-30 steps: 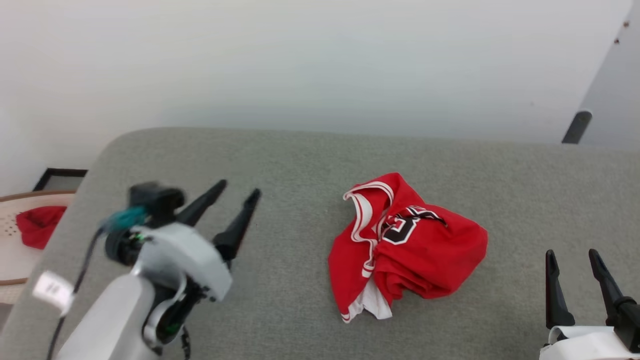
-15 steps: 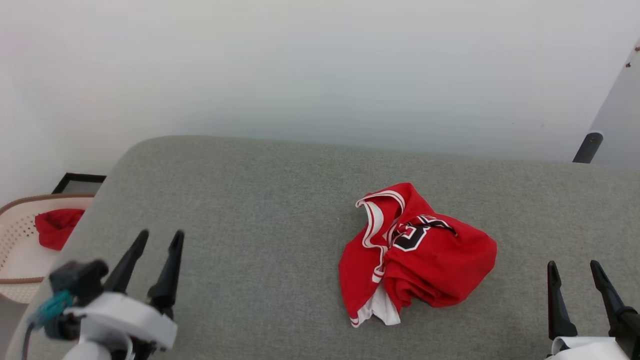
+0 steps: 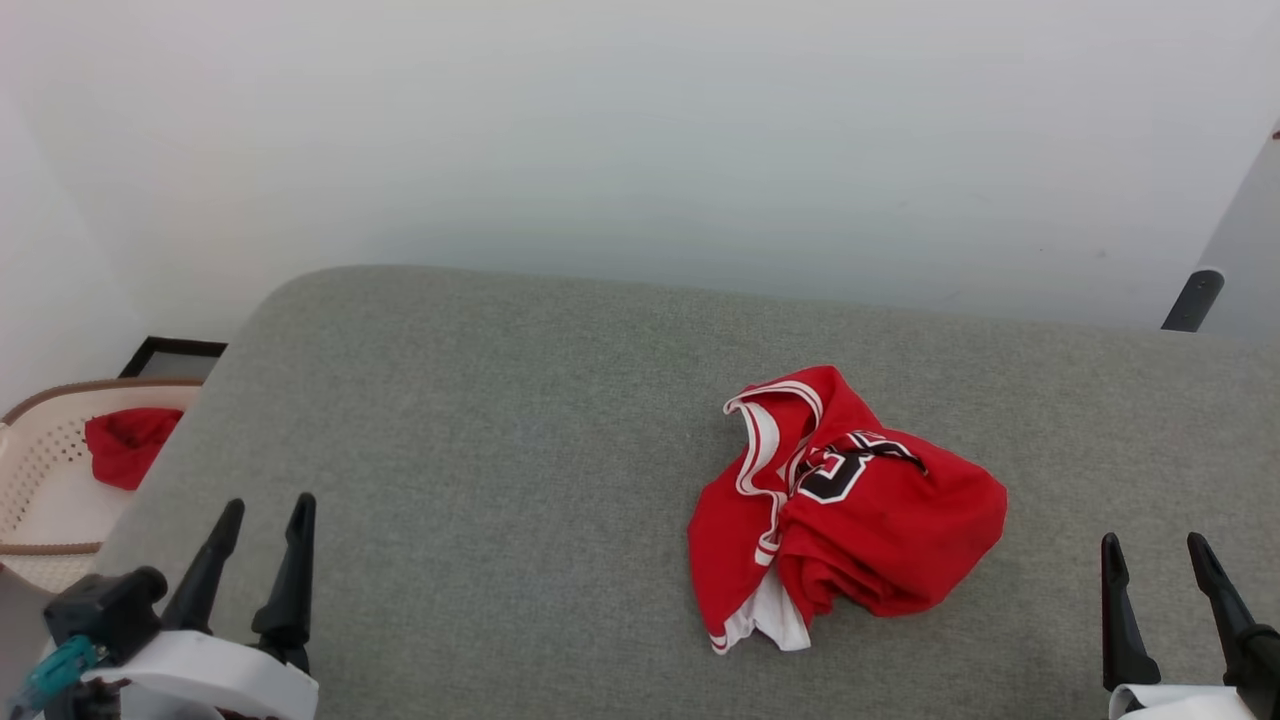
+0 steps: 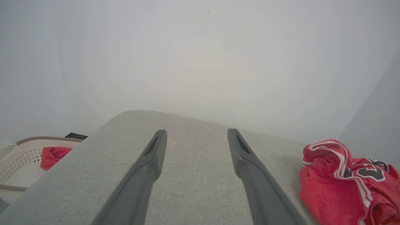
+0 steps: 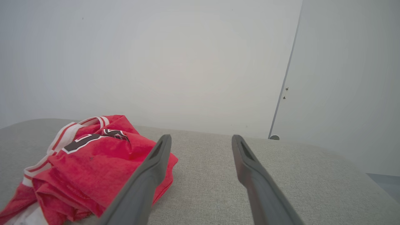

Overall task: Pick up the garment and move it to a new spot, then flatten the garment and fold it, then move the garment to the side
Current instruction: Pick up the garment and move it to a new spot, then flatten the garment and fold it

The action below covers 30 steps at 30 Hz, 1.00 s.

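Fingers, head view: left fingers rise at the lower left and right fingers at the lower right. Both pairs are spread apart and hold nothing, well above the near edge of the grey bench.
Garment, head view: the garment lies in a crumpled heap on the bench, right of centre. It is nearer the right fingers than the left and touches neither. Striped trim shows along its far-left side, the black number sits on top, and a white part pokes out at the near edge.
Aside, head view: a beige laundry basket with a plain red cloth sits beyond the bench's left end and is no part of the job.
Left wrist view: left fingers are wide apart over bare bench, with the garment at the right edge, well apart from them.
Right wrist view: right fingers are wide apart, and the garment lies just beside the left-hand one, its edge partly hidden behind it.
Step in hand: by my reading, the pick-up has not yet begun.
Doing it well: the right fingers look the better placed. They should probably come down on a raised fold near the trim, pinch several layers, and lift high enough that the cloth hangs free.
Risk: a shallow pinch may catch one layer and drag the heap.
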Tool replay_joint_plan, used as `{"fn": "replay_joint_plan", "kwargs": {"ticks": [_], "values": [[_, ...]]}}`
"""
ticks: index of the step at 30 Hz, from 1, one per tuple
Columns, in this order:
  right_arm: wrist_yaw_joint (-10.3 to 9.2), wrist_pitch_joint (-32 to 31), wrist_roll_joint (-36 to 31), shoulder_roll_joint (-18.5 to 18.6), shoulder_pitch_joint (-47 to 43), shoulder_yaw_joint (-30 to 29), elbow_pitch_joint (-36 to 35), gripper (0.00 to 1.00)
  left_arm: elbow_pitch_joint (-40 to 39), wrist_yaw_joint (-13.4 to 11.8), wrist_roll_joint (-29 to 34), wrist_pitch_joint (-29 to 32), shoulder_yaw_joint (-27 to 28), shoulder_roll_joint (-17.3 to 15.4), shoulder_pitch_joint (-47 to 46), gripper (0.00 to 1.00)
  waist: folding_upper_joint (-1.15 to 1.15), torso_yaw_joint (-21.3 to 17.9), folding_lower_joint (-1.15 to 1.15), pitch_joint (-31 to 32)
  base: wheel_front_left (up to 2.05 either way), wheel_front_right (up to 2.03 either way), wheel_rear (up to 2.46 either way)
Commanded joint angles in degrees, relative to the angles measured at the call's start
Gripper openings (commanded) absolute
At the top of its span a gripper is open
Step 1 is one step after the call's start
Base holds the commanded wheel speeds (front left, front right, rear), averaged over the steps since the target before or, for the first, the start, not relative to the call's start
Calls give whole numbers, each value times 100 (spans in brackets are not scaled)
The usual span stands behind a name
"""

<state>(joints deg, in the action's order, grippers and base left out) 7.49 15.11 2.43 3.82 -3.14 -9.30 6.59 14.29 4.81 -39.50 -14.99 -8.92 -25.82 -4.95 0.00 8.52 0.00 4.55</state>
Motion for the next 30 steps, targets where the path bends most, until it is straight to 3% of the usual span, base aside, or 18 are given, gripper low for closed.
{"fn": "replay_joint_plan", "kwargs": {"ticks": [1,9,14,30], "values": [[0,7,-25,-7,-63,-12,-15,100,-9,27,21,-20,39,41,74,100,0,4,0,-9,0,0,0],[0,7,-32,-3,3,34,9,100,-102,102,134,-5,31,106,52,100,0,-29,0,-55,0,0,0],[0,7,-41,9,73,61,-22,100,-354,158,-36,420,-181,69,-200,100,0,-96,0,-142,0,0,0],[0,6,28,-12,558,171,-49,100,-1132,-122,-891,3954,-1132,94,-1805,100,0,-652,0,-752,0,0,0]]}}
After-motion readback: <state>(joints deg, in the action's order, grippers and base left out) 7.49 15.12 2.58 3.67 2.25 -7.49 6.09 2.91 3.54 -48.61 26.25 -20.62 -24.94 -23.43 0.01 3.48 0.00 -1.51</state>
